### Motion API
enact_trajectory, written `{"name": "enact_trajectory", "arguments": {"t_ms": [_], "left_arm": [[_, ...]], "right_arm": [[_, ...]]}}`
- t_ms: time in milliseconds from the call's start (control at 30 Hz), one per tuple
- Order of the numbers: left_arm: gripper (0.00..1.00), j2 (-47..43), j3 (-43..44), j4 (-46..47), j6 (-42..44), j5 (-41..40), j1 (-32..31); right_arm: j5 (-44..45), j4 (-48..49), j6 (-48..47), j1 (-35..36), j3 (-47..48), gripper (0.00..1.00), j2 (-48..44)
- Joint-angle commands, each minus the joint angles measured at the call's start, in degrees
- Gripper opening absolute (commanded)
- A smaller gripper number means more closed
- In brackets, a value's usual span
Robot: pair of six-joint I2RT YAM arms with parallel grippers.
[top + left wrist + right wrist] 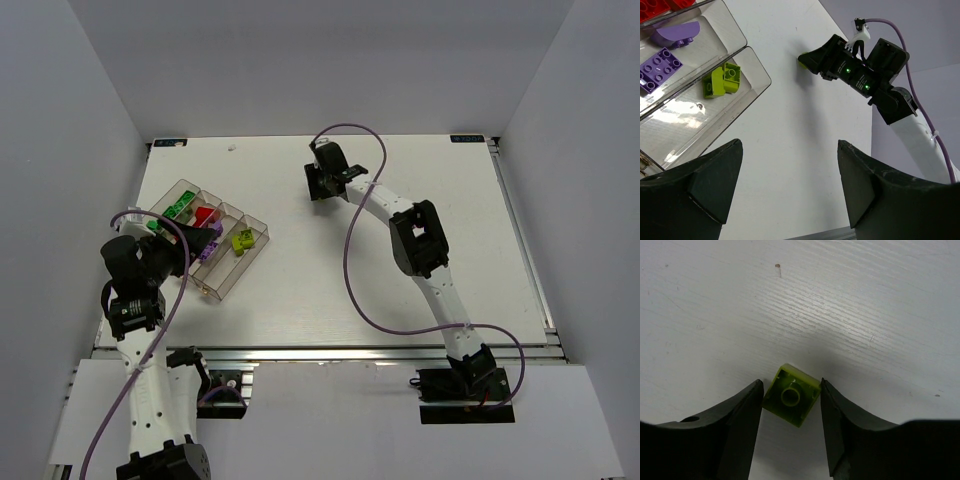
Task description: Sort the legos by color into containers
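Note:
My right gripper (791, 405) is down on the table at the far middle (325, 182), its jaws touching both sides of a yellow-green brick (791, 401) that lies underside up and turned at an angle. That brick peeks out under the gripper in the left wrist view (802, 61). The clear divided tray (240, 275) at the left holds green (178, 208), red (205, 215), purple (208, 250) and yellow-green (241, 241) bricks. My left gripper (790, 185) is open and empty, hovering at the tray's left side. It sees purple bricks (661, 70) and yellow-green bricks (722, 80) in neighbouring compartments.
In the left wrist view the tray wall (757, 70) is just left of my left fingers. The right arm's purple cable (350, 270) loops over the middle of the table. White walls close in the left, back and right. An aluminium rail (330, 352) runs along the near edge.

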Motion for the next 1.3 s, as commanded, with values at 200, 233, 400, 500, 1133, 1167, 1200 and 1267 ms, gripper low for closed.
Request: {"name": "enact_trajectory", "arguments": {"t_ms": [200, 233, 400, 500, 1133, 1167, 1200, 1267], "left_arm": [[0.86, -0.2, 0.8, 0.8, -0.1, -0.1, -0.1], [0.86, -0.3, 0.8, 0.9, -0.1, -0.2, -0.1], [0.86, -0.7, 1.5, 0.4, 0.1, -0.5, -0.1], [0.86, -0.7, 2.2, 0.4, 0.3, -0.8, -0.1], [0.86, -3.2, 7.0, -5.8, 1.2, -1.5, 0.0], [0.86, -3.5, 7.1, -6.1, 1.2, -1.5, 0.0], [0.86, -3.6, 7.1, -6.4, 1.2, -1.4, -0.1], [0.86, -4.3, 6.6, -6.9, 1.0, -1.2, -0.1]], "right_arm": [[-5.7, 1.7, -6.6, 0.1, 0.6, 0.20, -2.3], [-7.3, 1.7, -7.8, 0.3, 0.5, 0.16, -3.9], [-27.6, 11.4, -13.1, 1.8, -12.3, 0.04, -15.2], [-41.4, 17.1, -16.7, 3.6, -18.2, 0.00, -22.1], [-42.3, 16.6, -12.8, 17.9, -10.6, 0.03, -13.9], [-42.1, 16.7, -13.0, 18.1, -10.2, 0.04, -13.7], [-41.9, 16.7, -13.3, 18.3, -10.0, 0.06, -13.3], [-41.2, 16.7, -14.1, 18.8, -9.9, 0.12, -12.6]]}}
